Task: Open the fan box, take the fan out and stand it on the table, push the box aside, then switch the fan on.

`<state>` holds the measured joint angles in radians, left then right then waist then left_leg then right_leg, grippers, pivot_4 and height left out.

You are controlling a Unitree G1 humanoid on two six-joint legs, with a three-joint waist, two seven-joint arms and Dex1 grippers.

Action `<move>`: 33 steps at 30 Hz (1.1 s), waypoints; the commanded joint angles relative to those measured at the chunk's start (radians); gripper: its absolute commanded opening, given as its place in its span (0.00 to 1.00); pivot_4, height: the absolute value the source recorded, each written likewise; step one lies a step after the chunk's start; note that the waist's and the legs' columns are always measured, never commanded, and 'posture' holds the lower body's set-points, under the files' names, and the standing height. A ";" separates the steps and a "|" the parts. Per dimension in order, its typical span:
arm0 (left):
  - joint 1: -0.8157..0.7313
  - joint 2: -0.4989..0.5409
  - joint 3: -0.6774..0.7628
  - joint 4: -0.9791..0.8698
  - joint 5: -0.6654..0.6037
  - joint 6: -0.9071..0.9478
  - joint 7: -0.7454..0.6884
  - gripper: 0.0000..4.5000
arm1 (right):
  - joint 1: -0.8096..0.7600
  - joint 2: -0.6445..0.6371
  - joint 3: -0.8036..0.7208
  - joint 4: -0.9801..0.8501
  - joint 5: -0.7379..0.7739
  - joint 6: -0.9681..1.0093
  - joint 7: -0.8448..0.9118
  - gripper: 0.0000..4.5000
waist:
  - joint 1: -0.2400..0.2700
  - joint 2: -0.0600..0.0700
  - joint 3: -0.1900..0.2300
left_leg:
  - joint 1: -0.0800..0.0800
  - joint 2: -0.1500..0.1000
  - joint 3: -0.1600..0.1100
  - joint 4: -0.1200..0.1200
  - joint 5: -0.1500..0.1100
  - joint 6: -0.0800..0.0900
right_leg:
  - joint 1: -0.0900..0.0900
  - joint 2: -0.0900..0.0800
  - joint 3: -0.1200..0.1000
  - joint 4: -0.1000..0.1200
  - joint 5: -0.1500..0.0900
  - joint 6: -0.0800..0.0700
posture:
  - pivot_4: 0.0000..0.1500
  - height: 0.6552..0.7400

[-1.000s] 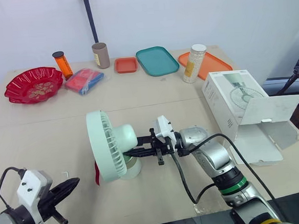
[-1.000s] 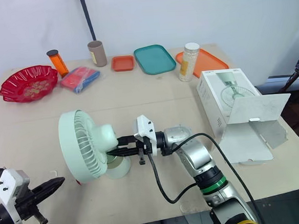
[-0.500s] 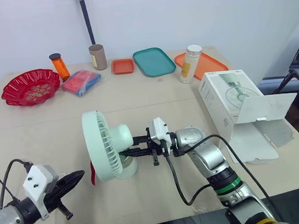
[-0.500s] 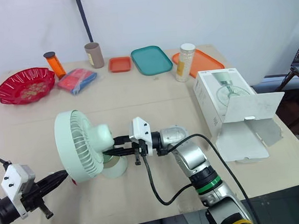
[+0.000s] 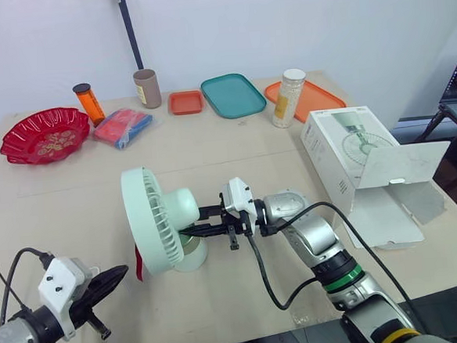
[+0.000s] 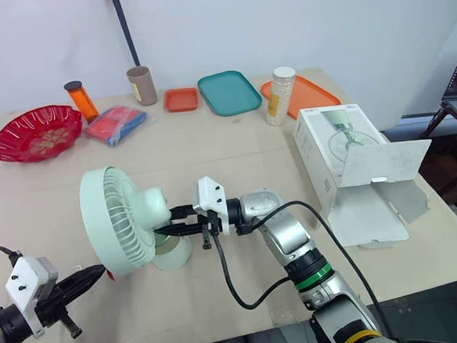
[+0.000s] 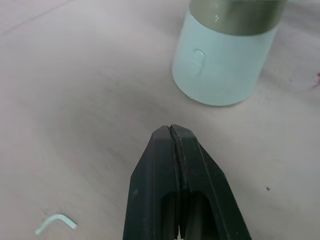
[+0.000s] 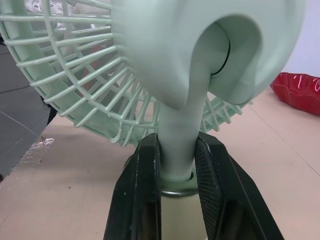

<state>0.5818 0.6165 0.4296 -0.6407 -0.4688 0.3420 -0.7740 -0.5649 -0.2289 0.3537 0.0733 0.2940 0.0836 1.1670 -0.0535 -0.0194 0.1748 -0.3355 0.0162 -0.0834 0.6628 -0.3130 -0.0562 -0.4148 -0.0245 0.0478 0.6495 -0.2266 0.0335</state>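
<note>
black fingers [image 8: 146, 175] of the right gripper [image 8: 177, 146] are clamped on the slim neck of the mint-green fan [image 5: 155, 222], just above its round base [image 7: 220, 65] - the fan stands upright on the beige table [image 5: 73, 190]. the left gripper [image 7: 171, 131], fingers pressed together on nothing, points at that base from nearby, where an oval button [image 7: 199, 61] faces it. well off to the right gripper's right lies the white fan box [image 5: 344, 144] - flap open.

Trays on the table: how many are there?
3, all at the far edge: small red tray, teal tray beside it, orange tray partly behind the jar.
</note>
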 commanded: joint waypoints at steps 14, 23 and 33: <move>-0.035 0.002 -0.031 -0.014 0.001 -0.020 -0.001 0.01 | -0.029 -0.068 -0.070 -0.069 0.023 0.067 -0.040 0.13 | 0.007 0.000 0.000 | -0.001 0.000 0.000 0.000 0.000 0.000 | 0.000 0.000 0.001 -0.001 0.000 0.001 | 1.00 1.00; -0.065 0.002 -0.061 0.004 0.007 -0.020 0.000 0.01 | -0.025 -0.135 -0.124 -0.124 0.055 0.128 -0.069 0.13 | 0.007 0.000 0.000 | -0.003 -0.001 0.000 0.000 -0.001 0.001 | -0.001 0.000 0.001 -0.002 -0.001 0.002 | 1.00 1.00; -0.093 0.009 -0.076 0.023 0.008 -0.021 -0.008 0.01 | -0.025 -0.196 -0.157 -0.154 0.081 0.171 -0.062 0.13 | 0.007 0.000 0.001 | -0.004 -0.001 0.000 0.000 -0.001 0.001 | -0.002 0.000 0.001 -0.002 -0.001 0.002 | 1.00 1.00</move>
<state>0.4873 0.6150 0.3512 -0.6111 -0.4609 0.3329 -0.7740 -0.5715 -0.4079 0.2517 -0.0375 0.3563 0.2590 1.1065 -0.0460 -0.0195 0.1754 -0.3392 0.0152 -0.0836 0.6631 -0.3141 -0.0547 -0.4168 -0.0250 0.0487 0.6477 -0.2272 0.0354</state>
